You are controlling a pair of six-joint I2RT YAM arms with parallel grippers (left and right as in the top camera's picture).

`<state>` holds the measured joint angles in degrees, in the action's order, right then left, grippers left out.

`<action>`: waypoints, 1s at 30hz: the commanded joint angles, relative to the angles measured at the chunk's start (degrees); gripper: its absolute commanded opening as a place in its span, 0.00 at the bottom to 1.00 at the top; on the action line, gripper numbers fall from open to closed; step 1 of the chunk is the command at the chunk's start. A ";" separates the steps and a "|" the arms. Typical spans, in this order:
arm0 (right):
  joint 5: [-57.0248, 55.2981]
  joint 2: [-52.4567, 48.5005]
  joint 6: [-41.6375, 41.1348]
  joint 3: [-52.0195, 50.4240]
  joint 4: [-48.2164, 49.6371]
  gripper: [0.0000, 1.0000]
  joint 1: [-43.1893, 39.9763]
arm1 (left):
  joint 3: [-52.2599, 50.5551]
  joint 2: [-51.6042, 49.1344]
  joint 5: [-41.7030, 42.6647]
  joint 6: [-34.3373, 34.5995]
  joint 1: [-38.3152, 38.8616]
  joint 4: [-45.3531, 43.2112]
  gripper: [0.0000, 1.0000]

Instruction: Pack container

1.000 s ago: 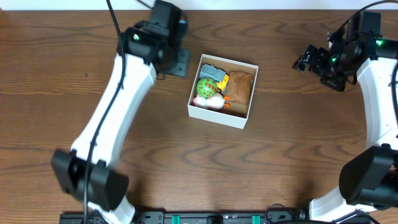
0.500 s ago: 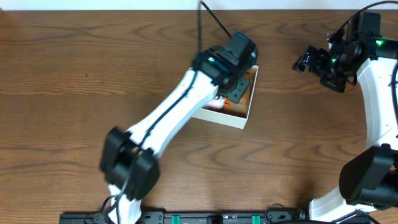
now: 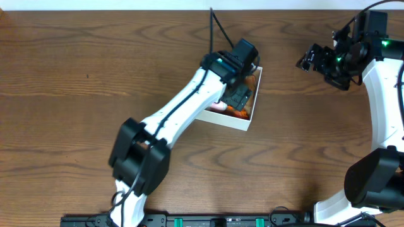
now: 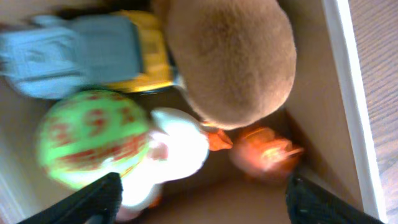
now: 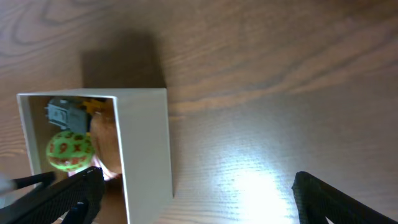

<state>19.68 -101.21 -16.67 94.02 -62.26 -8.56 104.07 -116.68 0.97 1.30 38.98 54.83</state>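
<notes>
The container [image 3: 252, 113], a square cardboard box with white walls and a brown inside, sits mid-table. My left gripper [image 3: 238, 96] hangs open and empty just above its contents. The left wrist view shows the gripper [image 4: 199, 208] over the box floor, the white wall [image 4: 346, 81] at right, a brown plush [image 4: 227, 59], a green ball with red marks [image 4: 87, 140], a white duck toy [image 4: 180, 149], an orange toy [image 4: 264, 150] and a grey-and-yellow truck [image 4: 93, 53]. My right gripper [image 3: 314, 60] is open and empty, raised at the far right. Its view [image 5: 199, 202] shows the box wall [image 5: 146, 149].
The left arm [image 3: 183, 113] stretches diagonally from the front edge across the box and hides its left half from above. The right arm [image 3: 382, 94] stands along the right edge. Bare wooden table [image 3: 303, 157] lies around the box.
My left arm has swung from left of the box to over it, and the gripper has come down closer to the toys inside. The right arm has not moved.
</notes>
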 commanded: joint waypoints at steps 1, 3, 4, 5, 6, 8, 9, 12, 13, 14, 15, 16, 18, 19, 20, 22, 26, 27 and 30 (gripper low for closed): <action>5.53 0.35 3.13 0.09 0.90 0.99 0.74 | 2.80 8.61 -5.33 -0.22 -1.05 0.35 0.90; 11.06 1.18 6.73 0.22 2.58 0.99 0.76 | 2.80 12.74 -7.26 -0.15 -1.88 1.07 0.93; 13.27 1.64 8.74 0.28 3.21 0.99 0.76 | 2.80 14.91 -8.35 0.35 -2.47 1.64 0.94; 15.43 2.40 11.56 0.44 3.93 0.99 0.94 | 2.80 16.81 -9.53 1.36 -3.13 2.12 0.94; 16.44 3.45 14.14 0.46 4.66 0.99 1.29 | 2.80 19.15 -10.93 3.02 -4.04 2.80 0.94; 16.22 6.03 18.05 0.46 5.64 0.99 2.43 | 2.80 23.06 -12.81 5.53 -6.10 4.09 0.95; 16.11 7.74 20.37 0.46 6.08 0.99 3.21 | 2.80 25.35 -13.79 7.04 -7.61 4.83 0.96; 14.25 13.49 24.04 0.46 8.00 0.99 5.84 | 2.78 31.01 -14.71 9.75 -12.55 6.45 0.98; 12.70 15.93 24.30 0.46 8.94 0.99 6.88 | 2.78 32.61 -14.75 10.34 -14.29 6.82 0.98; 11.04 18.05 24.28 0.46 9.62 0.99 7.76 | 2.78 34.16 -14.78 10.45 -16.26 7.32 0.98; 9.40 20.59 24.28 0.46 10.16 0.99 8.74 | 2.78 35.41 -14.78 10.45 -17.92 7.76 0.98; 7.93 23.17 24.28 0.46 10.49 0.99 9.64 | 2.78 36.65 -14.78 10.43 -19.74 8.26 0.98; 5.18 27.85 24.24 0.44 10.84 0.99 11.23 | 2.78 38.49 -14.75 10.43 -22.75 9.51 0.98; 4.00 29.79 24.22 0.44 10.84 0.99 11.76 | 2.78 39.12 -14.75 10.40 -23.82 10.14 0.98; 3.04 31.93 24.24 0.44 10.84 0.99 12.15 | 2.78 39.74 -14.75 10.40 -24.85 11.04 0.98; 1.60 35.32 24.24 0.44 10.40 0.99 12.33 | 2.78 40.39 -14.75 10.40 -25.92 11.80 0.98; 1.53 40.50 24.22 0.44 6.99 0.99 12.31 | 2.78 40.68 -14.75 10.40 -26.21 12.24 0.98; 1.53 41.75 24.22 0.44 5.77 0.99 12.31 | 2.78 40.63 -14.75 10.40 -26.21 12.24 0.98; 1.53 44.28 24.22 0.44 3.30 0.99 12.31 | 2.78 40.59 -14.75 10.40 -26.21 12.24 0.98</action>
<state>22.46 -57.93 6.74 94.32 -58.11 3.18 106.08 -76.07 -13.08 10.76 13.13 66.96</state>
